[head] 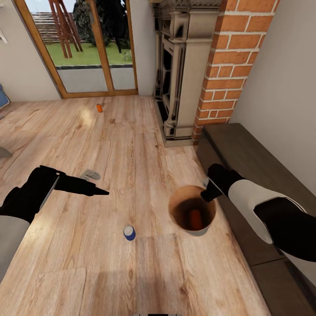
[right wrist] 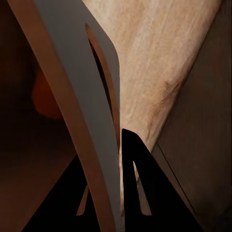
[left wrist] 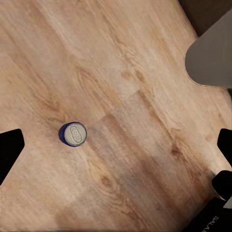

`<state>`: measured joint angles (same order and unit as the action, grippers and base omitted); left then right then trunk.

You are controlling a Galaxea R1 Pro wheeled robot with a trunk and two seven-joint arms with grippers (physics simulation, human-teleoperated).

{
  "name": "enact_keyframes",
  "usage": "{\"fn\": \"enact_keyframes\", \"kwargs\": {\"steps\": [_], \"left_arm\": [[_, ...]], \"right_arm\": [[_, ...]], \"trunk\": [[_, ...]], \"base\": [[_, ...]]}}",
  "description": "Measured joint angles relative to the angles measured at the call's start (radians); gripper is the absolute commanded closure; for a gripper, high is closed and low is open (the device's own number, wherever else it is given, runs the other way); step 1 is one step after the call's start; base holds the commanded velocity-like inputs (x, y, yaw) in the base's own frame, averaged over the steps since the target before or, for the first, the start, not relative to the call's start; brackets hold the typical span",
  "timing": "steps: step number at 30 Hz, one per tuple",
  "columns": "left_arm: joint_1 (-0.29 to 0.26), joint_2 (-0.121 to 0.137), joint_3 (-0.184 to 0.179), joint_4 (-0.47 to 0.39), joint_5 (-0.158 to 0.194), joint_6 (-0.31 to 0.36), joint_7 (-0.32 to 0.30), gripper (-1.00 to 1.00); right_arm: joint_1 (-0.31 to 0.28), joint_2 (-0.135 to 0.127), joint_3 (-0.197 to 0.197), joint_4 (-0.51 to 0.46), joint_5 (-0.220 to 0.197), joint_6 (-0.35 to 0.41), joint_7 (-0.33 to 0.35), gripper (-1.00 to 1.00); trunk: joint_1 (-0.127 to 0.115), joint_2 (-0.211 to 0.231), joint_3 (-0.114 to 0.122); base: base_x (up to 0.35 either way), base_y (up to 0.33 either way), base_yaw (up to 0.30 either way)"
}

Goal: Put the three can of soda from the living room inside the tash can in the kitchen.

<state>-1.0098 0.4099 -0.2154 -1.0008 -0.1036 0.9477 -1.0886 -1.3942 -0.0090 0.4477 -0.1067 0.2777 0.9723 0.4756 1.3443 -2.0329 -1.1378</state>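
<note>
Right gripper (head: 205, 196), as we see it, is clamped on the bin (head: 206, 228) rim; one can (head: 196, 219) lies inside. Left gripper (left wrist: 116, 150) hangs wide apart, empty, above an upright can (head: 129, 232) on the floor (head: 109, 272).

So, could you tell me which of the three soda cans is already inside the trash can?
The can lying in the trash can, its orange body showing at the bottom. One stands upright on the floor; another lies near the glass doors.

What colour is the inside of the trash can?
Brown-copper inside the trash can, best seen in the head view.
</note>
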Motion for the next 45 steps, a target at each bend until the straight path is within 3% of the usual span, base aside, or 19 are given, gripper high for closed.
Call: {"fn": "enact_keyframes", "kwargs": {"steps": [5,10,12,20,21,22,23,24,25,26,28,29,32,34,39,41,45], "left_arm": [[0.000,0.000,0.000,0.000,0.000,0.020,0.028,-1.00],[0.000,0.000,0.000,0.000,0.000,0.020,0.056,-1.00],[-0.011,0.011,-0.006,-0.011,-0.004,0.031,0.067,-1.00],[0.034,-0.034,0.010,0.033,-0.049,0.075,0.112,-1.00],[0.102,-0.047,0.010,0.034,-0.049,0.098,0.224,-1.00],[0.153,-0.048,0.010,0.035,-0.054,0.099,0.228,-1.00],[0.150,-0.049,0.010,0.035,-0.052,0.099,0.228,-1.00],[0.151,-0.049,0.010,0.035,-0.053,0.100,0.230,-1.00],[0.152,-0.050,0.010,0.036,-0.054,0.100,0.232,-1.00],[0.152,-0.051,0.010,0.036,-0.055,0.099,0.233,-1.00],[0.152,-0.052,0.011,0.037,-0.055,0.099,0.234,-1.00],[0.152,-0.052,0.012,0.037,-0.056,0.099,0.235,-1.00],[0.152,-0.056,0.011,0.037,-0.058,0.100,0.241,-1.00],[0.151,-0.061,0.011,0.038,-0.058,0.100,0.243,-1.00],[0.106,-0.068,0.024,0.062,-0.059,0.099,0.245,-1.00],[0.046,-0.069,0.031,0.128,-0.057,0.099,0.245,-1.00],[-0.040,-0.093,0.032,0.250,-0.056,0.100,0.246,-1.00]], "right_arm": [[0.000,0.000,0.018,0.000,0.039,0.001,0.001,1.00],[0.000,0.000,0.016,0.000,0.054,0.002,0.001,1.00],[-0.011,-0.009,0.007,-0.006,0.053,0.010,0.007,1.00],[-0.055,-0.024,-0.020,-0.030,0.081,0.032,0.030,1.00],[-0.090,-0.025,-0.019,-0.008,0.097,0.069,0.077,1.00],[-0.101,-0.026,-0.014,-0.014,0.066,0.069,0.078,1.00],[-0.103,-0.026,-0.019,-0.032,0.032,0.059,0.076,1.00],[-0.103,-0.026,-0.005,-0.031,-0.051,0.058,0.075,1.00],[-0.102,-0.025,-0.016,-0.030,-0.132,0.069,0.079,1.00],[-0.102,-0.025,-0.051,-0.031,-0.187,0.075,0.082,1.00],[-0.103,-0.024,-0.087,-0.033,-0.237,0.075,0.085,1.00],[-0.103,-0.024,-0.081,-0.033,-0.226,0.075,0.084,1.00],[-0.102,-0.022,-0.008,-0.031,-0.107,0.063,0.076,1.00],[-0.103,-0.019,0.008,-0.031,-0.067,0.057,0.073,1.00],[-0.103,-0.014,-0.065,-0.032,-0.201,0.075,0.083,1.00],[-0.103,-0.015,-0.057,-0.032,-0.186,0.074,0.083,1.00],[-0.103,-0.021,-0.006,-0.031,-0.102,0.061,0.076,1.00]], "trunk": [[0.000,0.000,0.000],[0.000,0.000,0.000],[0.000,0.000,0.000],[0.000,0.000,0.000],[0.000,0.000,0.000],[0.000,0.000,0.000],[0.000,0.000,0.000],[0.000,0.000,0.000],[0.000,0.000,0.000],[0.000,0.000,0.000],[0.000,0.000,0.000],[0.000,0.000,0.000],[0.000,0.000,0.000],[0.000,0.000,0.000],[0.000,0.000,0.000],[0.000,0.000,0.000],[0.000,0.000,0.000]], "base": [[0.000,0.000,0.000],[0.000,0.000,0.000],[0.000,0.000,0.000],[0.000,0.000,0.000],[0.000,0.000,0.000],[0.000,0.000,0.000],[0.000,0.000,0.000],[0.000,0.000,0.000],[0.000,0.000,0.000],[0.000,0.000,0.000],[0.000,0.000,0.000],[0.000,0.000,0.000],[0.000,0.000,0.000],[0.000,0.000,0.000],[0.000,0.000,0.000],[0.000,0.000,0.000],[0.000,0.000,0.000]]}}
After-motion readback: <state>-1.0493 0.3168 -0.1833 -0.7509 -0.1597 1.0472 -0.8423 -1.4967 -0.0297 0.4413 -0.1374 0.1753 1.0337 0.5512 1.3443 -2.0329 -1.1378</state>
